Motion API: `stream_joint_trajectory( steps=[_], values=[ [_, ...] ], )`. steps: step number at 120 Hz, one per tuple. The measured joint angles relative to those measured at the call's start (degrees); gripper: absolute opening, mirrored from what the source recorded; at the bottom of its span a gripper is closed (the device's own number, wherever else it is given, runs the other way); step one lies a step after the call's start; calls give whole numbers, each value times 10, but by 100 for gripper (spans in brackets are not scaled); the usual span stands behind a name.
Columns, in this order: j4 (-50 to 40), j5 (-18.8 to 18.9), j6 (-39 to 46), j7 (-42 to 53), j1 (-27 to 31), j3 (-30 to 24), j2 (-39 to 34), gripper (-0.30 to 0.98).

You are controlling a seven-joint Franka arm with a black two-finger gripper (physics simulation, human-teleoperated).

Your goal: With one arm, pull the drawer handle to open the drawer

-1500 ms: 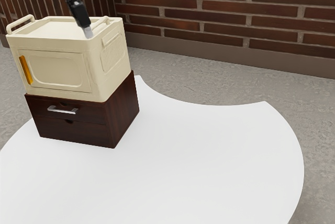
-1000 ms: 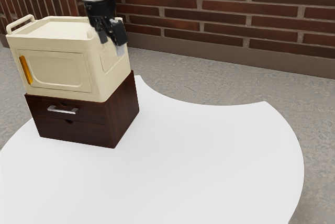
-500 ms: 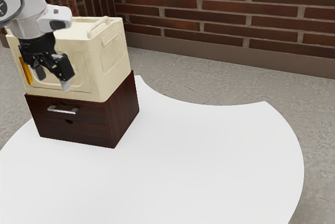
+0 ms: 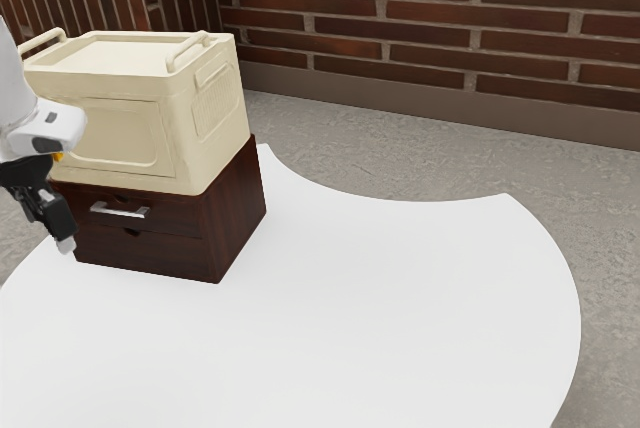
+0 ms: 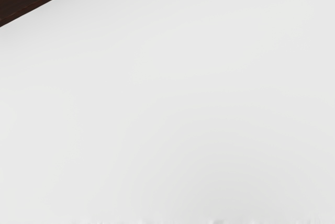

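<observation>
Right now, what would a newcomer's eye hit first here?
Probably the bulky cream box, atop the dark drawer unit on the white table. Next, the black pincer at the exterior view's left, then the shiny handle on the closed upper drawer.

Drawer unit (image 4: 235,210): dark reddish brown, fine wood grain; deep brown also in wrist view. Drawer handle (image 4: 120,212): silvery grey. Box (image 4: 120,138) on top: plain cream, small orange-yellow patch (image 4: 58,157) at exterior view's left. Tabletop (image 4: 380,298): plain white, faint grey shading. Floor (image 4: 350,153): mottled grey. Far brick wall (image 4: 430,28): rust red to near-black bricks, paler grey-brown mortar lines, staggered courses; grey-brown band (image 4: 400,111) along base. Arm (image 4: 12,83): white. Gripper (image 4: 56,228): black, pale grey tip.
</observation>
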Motion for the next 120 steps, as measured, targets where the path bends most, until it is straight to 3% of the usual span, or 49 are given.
stream_joint_trajectory(
  steps=[32, 60, 86, 120],
  values=[
    [-31, 13, 103, 242, 19, 34, -14, 69],
    [-35, 21, 193, 403, 86, 42, 60, 69],
    [-34, 19, 262, 505, 101, 41, 104, 69],
    [-34, 14, 341, 571, 135, 41, 174, 69]
  ],
)
